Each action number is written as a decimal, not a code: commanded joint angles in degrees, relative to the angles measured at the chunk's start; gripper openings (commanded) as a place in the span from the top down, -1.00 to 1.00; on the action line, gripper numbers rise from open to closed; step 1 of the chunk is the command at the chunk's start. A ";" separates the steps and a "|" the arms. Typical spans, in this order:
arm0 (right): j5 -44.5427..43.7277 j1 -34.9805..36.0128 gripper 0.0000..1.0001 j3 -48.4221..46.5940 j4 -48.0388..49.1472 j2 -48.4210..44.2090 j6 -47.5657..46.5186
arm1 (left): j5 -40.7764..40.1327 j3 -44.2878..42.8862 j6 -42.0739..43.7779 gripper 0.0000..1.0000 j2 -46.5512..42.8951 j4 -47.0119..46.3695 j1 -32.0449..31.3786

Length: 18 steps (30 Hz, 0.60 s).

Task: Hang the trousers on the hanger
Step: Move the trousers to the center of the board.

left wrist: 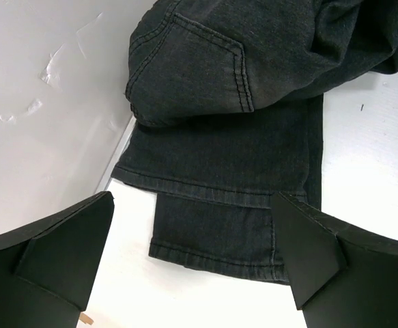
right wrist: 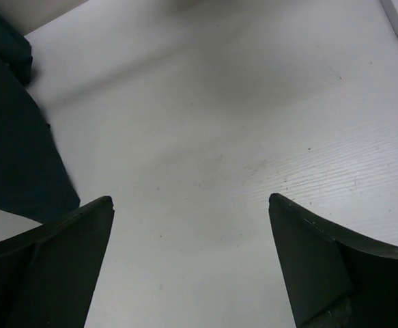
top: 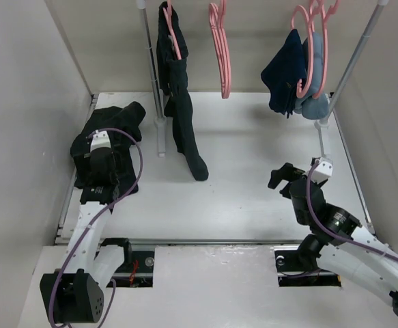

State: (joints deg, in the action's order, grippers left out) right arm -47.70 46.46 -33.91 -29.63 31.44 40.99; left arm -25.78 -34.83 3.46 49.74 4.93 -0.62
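Top view: crumpled long black fabric trousers [top: 117, 123] lie on the white tabletop [top: 253, 198], left of the grey rack post [top: 151, 68]. The thin pink plastic hanger [top: 222, 61] hangs right of the post.
Left wrist: the left gripper [left wrist: 199, 266] is spread wide, holding nothing, over the trouser hems.
Right wrist: the right gripper [right wrist: 192, 266] is likewise wide and holds nothing.

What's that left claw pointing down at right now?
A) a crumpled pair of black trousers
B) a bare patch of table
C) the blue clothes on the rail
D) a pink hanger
A: in the left wrist view the left gripper has its open fingers framing the black trousers lying on the table.
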 commanded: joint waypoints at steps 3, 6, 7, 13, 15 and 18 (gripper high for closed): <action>-1.34 -0.23 -1.00 -2.48 0.62 1.16 -0.73 | 0.11 -0.94 -1.72 -1.00 -0.08 -2.56 0.18; -0.81 -0.23 -1.00 -5.11 0.62 3.09 -2.93 | 2.84 -0.33 6.00 -1.00 2.37 -3.34 0.18; -0.81 -0.23 -1.00 -5.81 0.62 4.58 -4.59 | 2.84 -0.33 6.90 -1.00 3.51 -3.35 0.18; 1.73 -0.23 -1.00 -10.91 1.23 11.00 -9.96 | 9.42 -13.05 9.37 -1.00 21.49 1.30 0.18; 3.31 -0.23 -1.00 -11.70 2.73 13.37 -10.85 | 11.62 -19.10 8.24 -1.00 26.70 2.10 0.18; 5.16 -0.23 -1.00 -12.76 4.31 15.75 -11.55 | 14.17 -23.17 7.43 -1.00 34.18 2.63 -0.34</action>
State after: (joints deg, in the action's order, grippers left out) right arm -44.95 46.46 -43.79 -28.69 46.15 31.90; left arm -16.01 -53.58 11.09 81.06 6.79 -0.69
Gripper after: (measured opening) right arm 0.999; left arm 0.997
